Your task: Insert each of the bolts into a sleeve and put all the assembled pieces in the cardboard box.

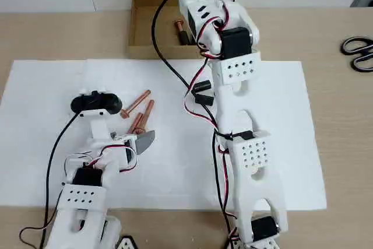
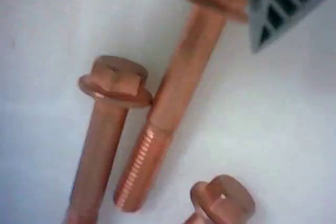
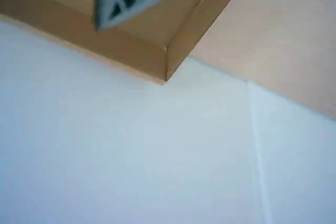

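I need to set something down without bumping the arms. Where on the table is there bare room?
Free: the white sheet between the right arm and its right edge, and its left end beyond the left arm. Bare table also lies between sheet and scissors. Crowded: around the bolts beside the left arm, and at the cardboard box under the right arm.

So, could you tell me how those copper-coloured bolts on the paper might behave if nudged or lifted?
The bolts look like solid metal, so probably stiff and heavy for their size. Their round shanks lie flat on the paper, so a nudge may roll them.
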You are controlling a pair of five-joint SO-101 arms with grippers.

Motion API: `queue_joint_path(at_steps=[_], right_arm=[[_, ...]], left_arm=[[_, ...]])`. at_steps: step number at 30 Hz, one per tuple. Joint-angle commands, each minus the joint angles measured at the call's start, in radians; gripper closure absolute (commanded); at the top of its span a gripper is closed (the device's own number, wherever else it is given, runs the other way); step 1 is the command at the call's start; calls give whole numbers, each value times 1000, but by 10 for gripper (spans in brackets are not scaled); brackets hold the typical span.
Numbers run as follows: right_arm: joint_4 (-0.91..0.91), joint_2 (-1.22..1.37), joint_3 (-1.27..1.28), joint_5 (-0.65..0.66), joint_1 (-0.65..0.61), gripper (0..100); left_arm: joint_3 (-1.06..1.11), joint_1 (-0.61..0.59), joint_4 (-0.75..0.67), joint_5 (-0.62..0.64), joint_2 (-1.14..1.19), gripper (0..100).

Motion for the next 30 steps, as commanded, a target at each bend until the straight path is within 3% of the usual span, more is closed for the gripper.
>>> queue_joint_path(at_steps=[1, 17, 30], right_arm=[[71, -166, -40, 11, 10, 847], [346, -414, -40, 11, 12, 847], [504, -475, -40, 3, 111, 847]], left_arm=[[-2, -5, -23, 2, -17, 644], [-2, -5, -23, 2, -17, 644], [-2, -5, -23, 2, -17, 644]])
